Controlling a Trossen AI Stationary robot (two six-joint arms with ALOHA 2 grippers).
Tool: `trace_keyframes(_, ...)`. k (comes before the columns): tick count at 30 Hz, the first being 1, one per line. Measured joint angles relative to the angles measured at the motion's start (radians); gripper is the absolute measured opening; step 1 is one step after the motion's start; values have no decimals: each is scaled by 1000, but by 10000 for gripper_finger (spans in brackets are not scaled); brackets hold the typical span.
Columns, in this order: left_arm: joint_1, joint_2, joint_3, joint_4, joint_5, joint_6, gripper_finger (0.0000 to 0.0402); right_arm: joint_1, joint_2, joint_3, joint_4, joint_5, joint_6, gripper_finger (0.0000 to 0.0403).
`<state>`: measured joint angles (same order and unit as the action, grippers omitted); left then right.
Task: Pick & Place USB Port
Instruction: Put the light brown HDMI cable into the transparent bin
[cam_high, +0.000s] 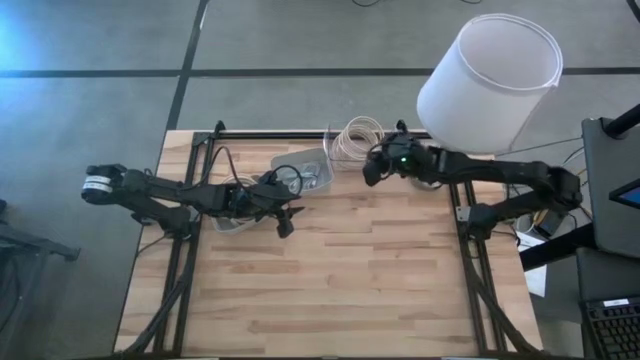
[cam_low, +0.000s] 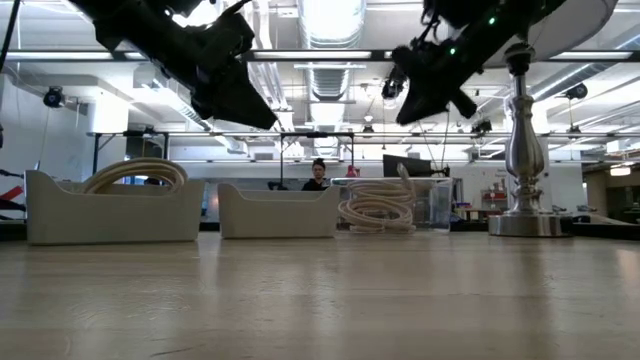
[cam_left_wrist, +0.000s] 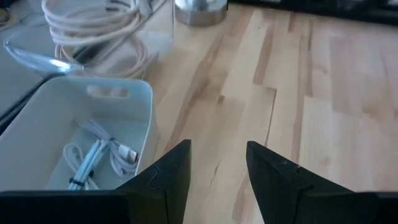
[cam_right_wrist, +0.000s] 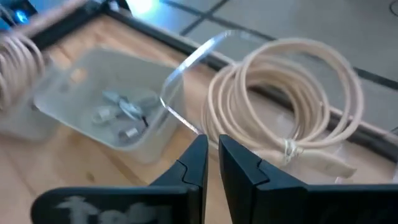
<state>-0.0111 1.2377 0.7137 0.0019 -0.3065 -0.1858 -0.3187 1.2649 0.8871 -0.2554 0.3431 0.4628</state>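
A grey-white bin (cam_high: 310, 178) stands at the table's far side and holds small USB cables and connectors (cam_right_wrist: 124, 113), which show as white bundled leads (cam_left_wrist: 99, 155) in the left wrist view. My left gripper (cam_high: 287, 218) hovers open above the wood just near of that bin, with nothing between its fingers (cam_left_wrist: 217, 165). My right gripper (cam_high: 370, 172) hangs shut and empty in the air to the bin's right (cam_right_wrist: 212, 155), next to a clear container with a coiled cream cable (cam_right_wrist: 292, 99). Both grippers are well above the table (cam_low: 255, 110) (cam_low: 410, 100).
A second bin (cam_low: 115, 215) with a coiled cable sits under my left arm, toward the table's left. A lamp with a white shade (cam_high: 490, 80) and metal base (cam_low: 525, 220) stands at the far right corner. Bare wood (cam_high: 350, 280) fills the near half.
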Motion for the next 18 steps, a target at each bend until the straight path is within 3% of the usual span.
trace_keyframes(9,0,1,0,162,33,53,157,31,122,0,4,-78,-61,38)
trace_keyframes(18,3,118,89,217,70,59,106,227,64,0,-1,-83,-77,38)
